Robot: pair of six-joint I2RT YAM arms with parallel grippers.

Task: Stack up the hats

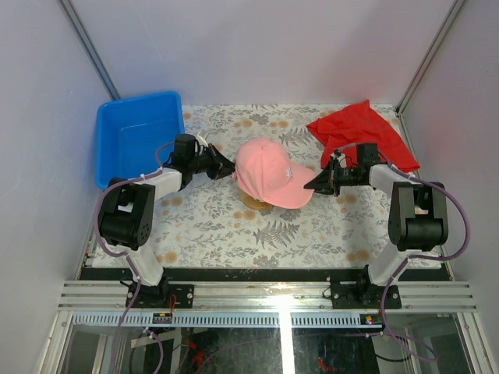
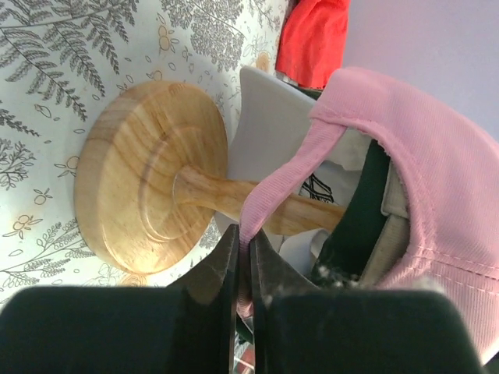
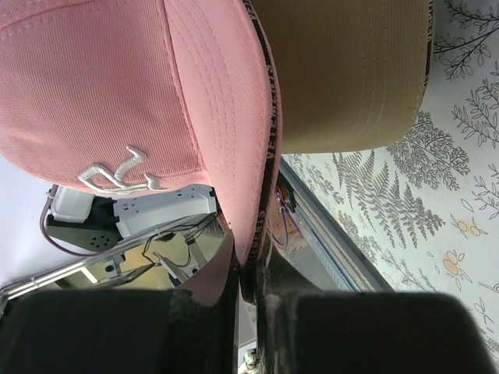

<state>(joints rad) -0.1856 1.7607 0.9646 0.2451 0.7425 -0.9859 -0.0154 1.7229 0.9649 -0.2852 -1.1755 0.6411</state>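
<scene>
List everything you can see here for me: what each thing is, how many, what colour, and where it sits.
pink cap: one, pink with a small white mark, top of the pile at the table's centre
tan cap: one, tan, just under the pink cap, brim showing
dark green cap: one, dark green, inside the pile
white cap: one, white with a dark logo, inside the pile, near the stand's stem
wooden stand: one, light wood, under the pile
red cloth: one, red, far right
blue bin: one, blue, far left
table: one, grey floral cover
left gripper: one, black, shut on the pink cap's back edge
right gripper: one, black, shut on the pink cap's brim
</scene>
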